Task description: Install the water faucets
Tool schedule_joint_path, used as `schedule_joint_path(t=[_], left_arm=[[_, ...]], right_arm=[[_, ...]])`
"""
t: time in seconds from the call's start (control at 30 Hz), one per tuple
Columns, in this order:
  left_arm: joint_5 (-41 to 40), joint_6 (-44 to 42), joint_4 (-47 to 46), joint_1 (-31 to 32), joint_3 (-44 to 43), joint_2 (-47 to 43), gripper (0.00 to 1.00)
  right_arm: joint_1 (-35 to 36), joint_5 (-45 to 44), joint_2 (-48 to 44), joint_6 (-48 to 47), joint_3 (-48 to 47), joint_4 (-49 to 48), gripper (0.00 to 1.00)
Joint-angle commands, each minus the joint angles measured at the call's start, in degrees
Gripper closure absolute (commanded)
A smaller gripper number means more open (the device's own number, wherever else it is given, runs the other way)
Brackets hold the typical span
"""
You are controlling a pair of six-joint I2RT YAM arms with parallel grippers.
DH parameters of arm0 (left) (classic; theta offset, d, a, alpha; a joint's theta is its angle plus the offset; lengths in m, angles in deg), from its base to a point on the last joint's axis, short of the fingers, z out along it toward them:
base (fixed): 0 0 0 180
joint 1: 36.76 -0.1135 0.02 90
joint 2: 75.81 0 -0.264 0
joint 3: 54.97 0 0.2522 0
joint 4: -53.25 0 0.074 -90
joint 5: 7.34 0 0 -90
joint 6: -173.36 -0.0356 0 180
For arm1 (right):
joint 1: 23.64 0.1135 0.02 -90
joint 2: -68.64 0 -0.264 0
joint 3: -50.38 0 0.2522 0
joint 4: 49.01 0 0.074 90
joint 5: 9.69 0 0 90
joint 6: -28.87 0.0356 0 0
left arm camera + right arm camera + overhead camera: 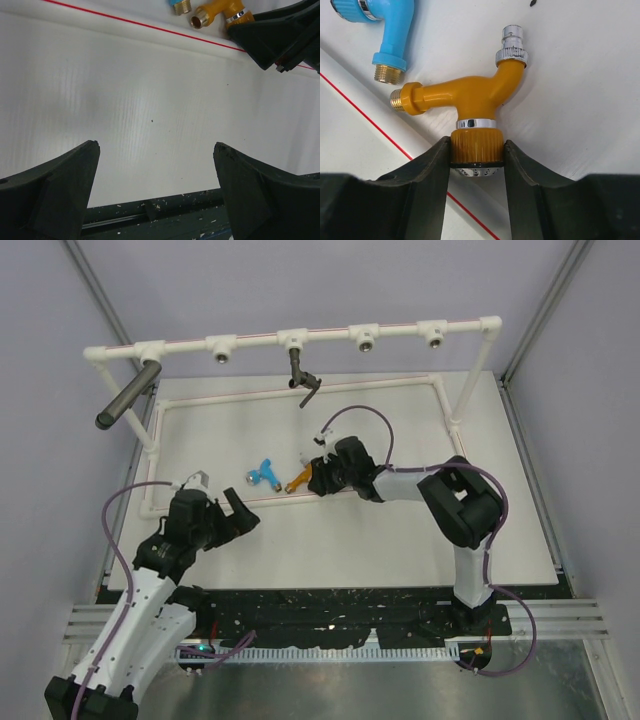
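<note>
two faucets lie on the white surface (150, 100): the blue faucet (395, 30) lies free, while the right end effector (476, 150) is clamped on the orange-gold faucet (470, 95) at its ribbed cap (476, 137), probably to leave the threaded end (396, 98) clear for a socket. the left end effector (156, 146) hangs spread apart, holding nothing. a grey faucet (303, 380) hangs from the white pipe rail (330, 335).

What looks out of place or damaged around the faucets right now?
Only small white flecks scattered on the dark rail at the near edge of the table, like shavings. Otherwise nothing stands out: the orange faucet sits squarely in the right claw, the blue faucet lies beside it, and neither looks damaged.
</note>
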State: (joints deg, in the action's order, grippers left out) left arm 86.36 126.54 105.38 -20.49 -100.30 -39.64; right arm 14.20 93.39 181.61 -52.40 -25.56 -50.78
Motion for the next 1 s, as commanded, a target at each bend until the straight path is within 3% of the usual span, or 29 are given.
schedule_joint_path(t=[0.0, 0.23, 0.43, 0.63, 0.77, 0.97], left_arm=[[4.55, -4.94, -8.83, 0.08, -4.11, 3.38, 0.0], [12.99, -17.92, -18.15, 1.3, -9.46, 10.15, 0.0], [5.81, -37.61, -18.42, 11.65, -14.13, 12.97, 0.0], [-1.76, -60.19, -27.89, 21.77, -9.66, 10.95, 0.0], [-4.76, -68.04, -37.04, 23.45, -5.52, 9.63, 0.05], [-4.84, -77.79, -42.58, 27.75, -4.99, 12.26, 0.11]], right_arm=[[0.39, -1.13, -5.28, 1.37, 1.61, -3.8, 0.76], [0.39, -2.45, -15.04, 2.6, 2.23, -1.79, 0.95], [0.39, 0.79, -21.37, 7.34, 3.64, 2.25, 0.95], [0.47, 2.91, -29.45, 11.39, 6.79, 7.79, 0.95], [0.74, 3.62, -34.73, 12.89, 9.87, 9.64, 0.95], [2.14, 3.27, -40.8, 13.86, 11.28, 13.77, 0.95]])
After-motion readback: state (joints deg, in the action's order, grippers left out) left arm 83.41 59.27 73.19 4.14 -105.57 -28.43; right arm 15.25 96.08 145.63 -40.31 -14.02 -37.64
